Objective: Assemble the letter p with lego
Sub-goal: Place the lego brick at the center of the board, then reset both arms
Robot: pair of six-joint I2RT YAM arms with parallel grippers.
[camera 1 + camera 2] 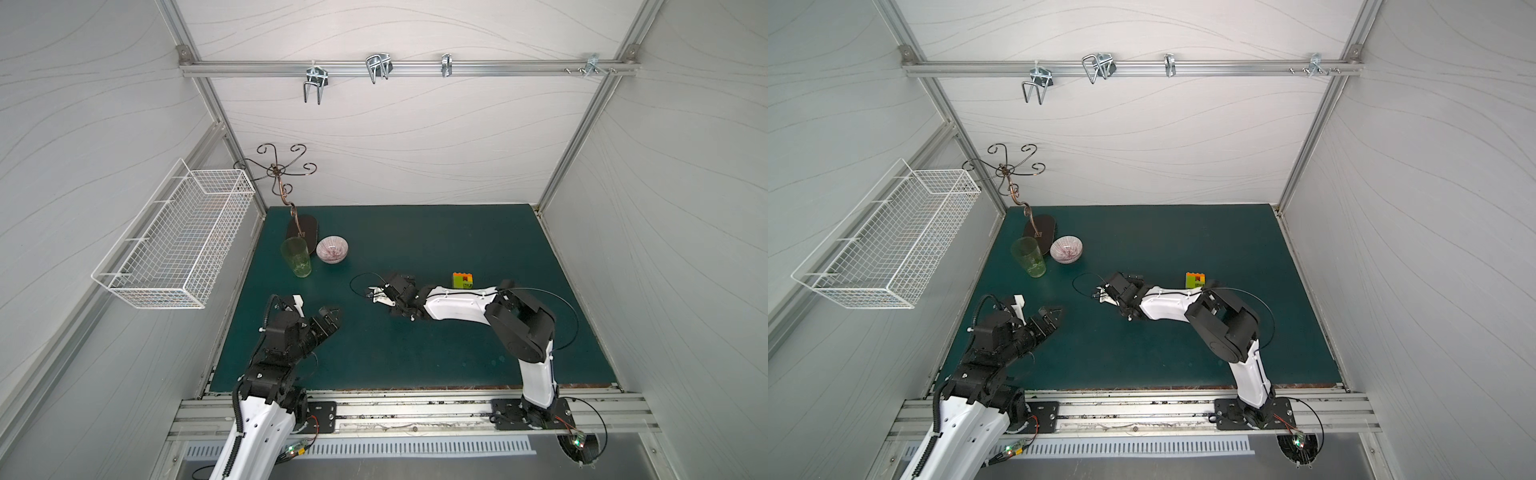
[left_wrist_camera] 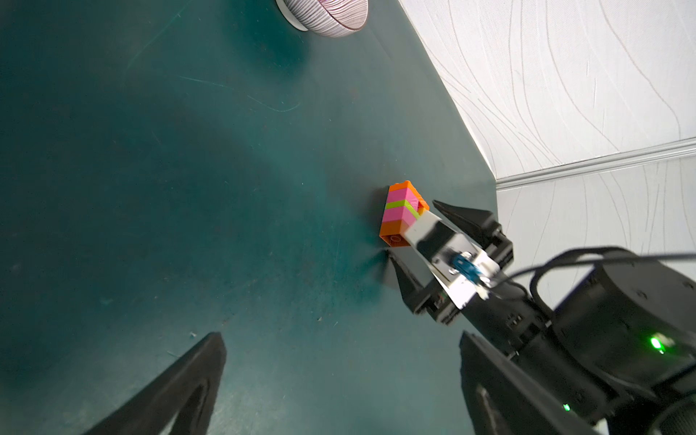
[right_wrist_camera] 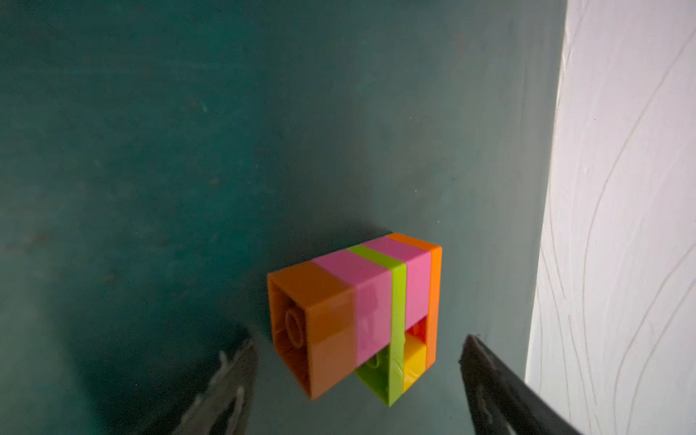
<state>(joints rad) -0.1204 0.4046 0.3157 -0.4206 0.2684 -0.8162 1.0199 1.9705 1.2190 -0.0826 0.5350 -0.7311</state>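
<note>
Left wall: white wire basket (image 1: 174, 245). Bench (image 1: 436, 232), far-left corner: scrolled metal stand (image 1: 286, 183), green glass (image 1: 297, 257) and ribbed bowl (image 1: 331, 249), close together. Left tool (image 1: 331, 314), front-left: fingers spread wide, nothing between them. Right tool (image 3: 359, 339), mid-bench: released, fingers apart. The lego (image 1: 462, 281), one joined block of orange, pink, lime and yellow, lies on its side right of centre, just ahead of that tool and touching neither finger.

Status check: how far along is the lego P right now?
Done, it seems: the lego is one joined piece lying on the mat, with a gap like a P's loop; no loose bricks show. In hand: nothing, right gripper and left gripper both open. Left: probably just backing both grippers away.
</note>
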